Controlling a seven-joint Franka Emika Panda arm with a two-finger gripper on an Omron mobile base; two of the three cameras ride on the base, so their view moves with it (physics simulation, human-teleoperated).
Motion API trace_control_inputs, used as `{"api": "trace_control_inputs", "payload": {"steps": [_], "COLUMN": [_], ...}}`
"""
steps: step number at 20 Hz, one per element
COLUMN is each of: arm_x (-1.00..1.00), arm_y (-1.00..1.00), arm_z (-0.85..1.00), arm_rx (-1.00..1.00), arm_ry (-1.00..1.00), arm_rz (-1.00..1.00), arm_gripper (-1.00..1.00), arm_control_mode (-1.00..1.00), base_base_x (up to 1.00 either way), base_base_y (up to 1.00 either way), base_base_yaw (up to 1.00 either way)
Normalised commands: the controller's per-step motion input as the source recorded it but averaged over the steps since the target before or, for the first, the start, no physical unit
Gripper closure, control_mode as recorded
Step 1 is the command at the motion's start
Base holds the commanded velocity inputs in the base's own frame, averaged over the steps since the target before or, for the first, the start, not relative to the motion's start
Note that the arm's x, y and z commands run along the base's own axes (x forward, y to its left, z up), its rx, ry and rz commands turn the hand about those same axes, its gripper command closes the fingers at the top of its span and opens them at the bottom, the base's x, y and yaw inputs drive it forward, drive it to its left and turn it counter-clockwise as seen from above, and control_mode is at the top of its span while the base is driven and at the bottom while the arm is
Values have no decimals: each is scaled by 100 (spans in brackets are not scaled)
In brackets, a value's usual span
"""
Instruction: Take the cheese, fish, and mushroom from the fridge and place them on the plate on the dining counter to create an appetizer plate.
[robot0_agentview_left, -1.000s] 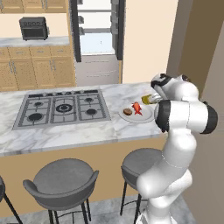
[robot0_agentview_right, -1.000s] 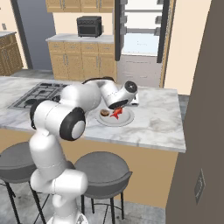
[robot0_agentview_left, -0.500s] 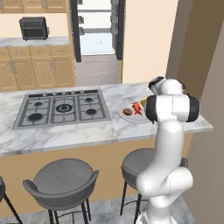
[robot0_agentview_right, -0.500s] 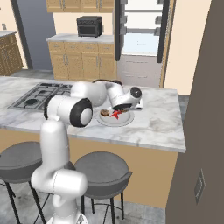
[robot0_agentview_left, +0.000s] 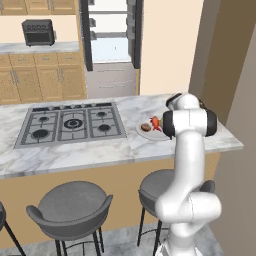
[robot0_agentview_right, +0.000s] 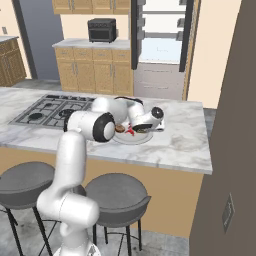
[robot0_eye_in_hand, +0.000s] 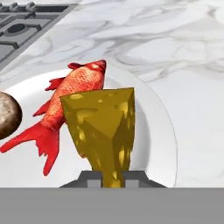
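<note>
Mushroom (robot0_eye_in_hand: 6, 114) and fish (robot0_eye_in_hand: 70, 107) already down on the plate (robot0_eye_in_hand: 164, 144) on the dining counter (robot0_eye_in_hand: 183, 52), cheese (robot0_eye_in_hand: 104, 129) last, pinched in the near-closed gripper (robot0_eye_in_hand: 109, 178) just over the plate, only release left.

Fish (robot0_eye_in_hand: 65, 105) and mushroom (robot0_eye_in_hand: 6, 116) crowd the plate's (robot0_eye_in_hand: 164, 135) left; right seemingly free.

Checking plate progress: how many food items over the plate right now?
3. Mushroom and fish lie on the plate; cheese sits between the jaws above it.
</note>
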Motion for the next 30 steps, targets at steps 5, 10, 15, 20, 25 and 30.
{"api": "trace_control_inputs", "payload": {"steps": [5,10,15,20,25,30], "arm_x": [35,-27,-50,-73,-86,-100], "arm_y": [11,44,70,18,0,15], "arm_z": [-28,11,24,89,100,71], "arm_rx": [-3,-7,-12,-6,-6,-6], "arm_ry": [6,7,8,2,0,-1], "arm_rz": [0,0,-1,-3,-7,-12], "arm_gripper": [-100,-100,-100,-100,-100,-100], "arm_control_mode": [-100,-100,-100,-100,-100,-100], "base_base_x": [0,0,0,0,0,0], "base_base_y": [0,0,0,0,0,0], "base_base_yaw": [0,0,0,0,0,0]}}
